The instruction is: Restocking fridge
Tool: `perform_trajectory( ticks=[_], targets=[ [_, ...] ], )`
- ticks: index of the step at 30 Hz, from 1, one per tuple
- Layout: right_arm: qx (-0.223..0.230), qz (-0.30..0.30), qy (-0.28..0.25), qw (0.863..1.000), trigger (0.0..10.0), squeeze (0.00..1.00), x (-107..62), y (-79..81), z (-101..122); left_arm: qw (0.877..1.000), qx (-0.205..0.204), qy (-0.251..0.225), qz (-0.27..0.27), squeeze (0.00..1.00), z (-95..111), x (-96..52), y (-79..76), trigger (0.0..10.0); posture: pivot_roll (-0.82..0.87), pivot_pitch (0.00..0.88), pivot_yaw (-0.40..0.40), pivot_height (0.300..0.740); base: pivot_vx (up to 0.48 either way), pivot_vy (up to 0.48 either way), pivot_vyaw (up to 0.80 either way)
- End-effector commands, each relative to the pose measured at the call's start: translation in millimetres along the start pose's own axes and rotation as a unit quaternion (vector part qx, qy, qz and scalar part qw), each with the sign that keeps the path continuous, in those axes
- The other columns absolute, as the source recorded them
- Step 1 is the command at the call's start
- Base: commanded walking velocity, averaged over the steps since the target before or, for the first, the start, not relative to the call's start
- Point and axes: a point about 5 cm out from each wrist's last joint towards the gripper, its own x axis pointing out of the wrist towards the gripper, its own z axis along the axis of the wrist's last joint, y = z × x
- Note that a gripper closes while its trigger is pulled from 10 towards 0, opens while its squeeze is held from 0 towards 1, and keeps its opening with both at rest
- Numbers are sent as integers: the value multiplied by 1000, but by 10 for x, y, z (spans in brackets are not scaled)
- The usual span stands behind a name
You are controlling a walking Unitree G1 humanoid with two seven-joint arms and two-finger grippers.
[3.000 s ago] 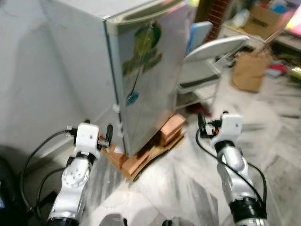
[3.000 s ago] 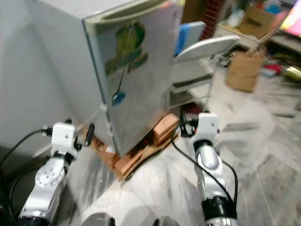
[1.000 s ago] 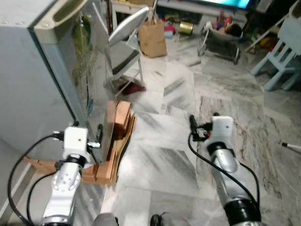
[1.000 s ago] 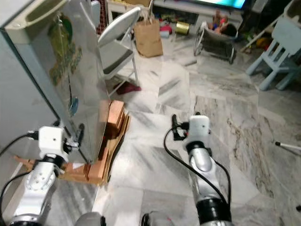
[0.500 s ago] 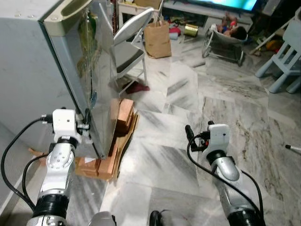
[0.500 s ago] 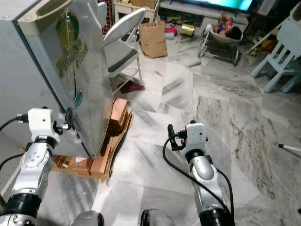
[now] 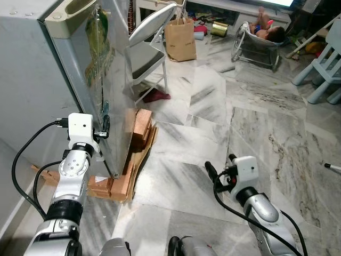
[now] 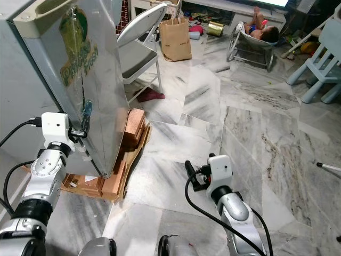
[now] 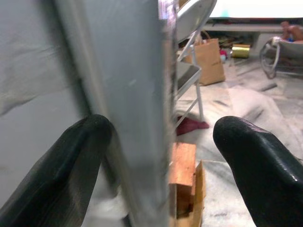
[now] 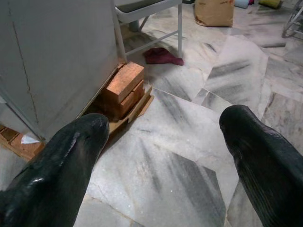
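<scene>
The grey fridge (image 7: 64,80) stands at the left with its silver door (image 8: 88,80) shut; the door carries a green logo. My left gripper (image 7: 105,124) is raised to the door's front edge at mid height. In the left wrist view its open fingers (image 9: 71,165) stand on either side of that edge (image 9: 142,118), one by the grey side wall and one in front of the door. My right gripper (image 7: 209,169) hangs low over the marble floor (image 10: 165,156), open and holding nothing.
The fridge rests on bricks (image 7: 139,125) and cardboard. A folding chair (image 7: 149,32), a red cloth (image 7: 156,96) and a brown paper bag (image 7: 179,32) lie beyond it. A small person lies in a bouncer seat (image 7: 261,34). A pale blue chair (image 7: 325,64) is far right.
The view has shifted as I turned to the right. My left gripper has come up against the fridge door's edge. My right arm has dropped lower toward the floor.
</scene>
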Motion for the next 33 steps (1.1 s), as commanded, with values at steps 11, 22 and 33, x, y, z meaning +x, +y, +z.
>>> perform_trajectory(
  ticks=[11,22,33],
  targets=[
    [-3,25,26,999,10000,0,-73,-51,-62,995,43,-30,-85,0,226,219,-400,10000,39,129,-111,740,0,0,0],
    [1,44,51,998,10000,0,-179,-95,-190,900,38,-156,-405,0,765,-160,-1819,10000,46,126,-104,740,0,0,0],
    [-11,70,32,997,10000,0,-122,36,-162,936,28,-140,-321,0,726,0,-1401,10000,55,118,-85,740,0,0,0]
  ],
)
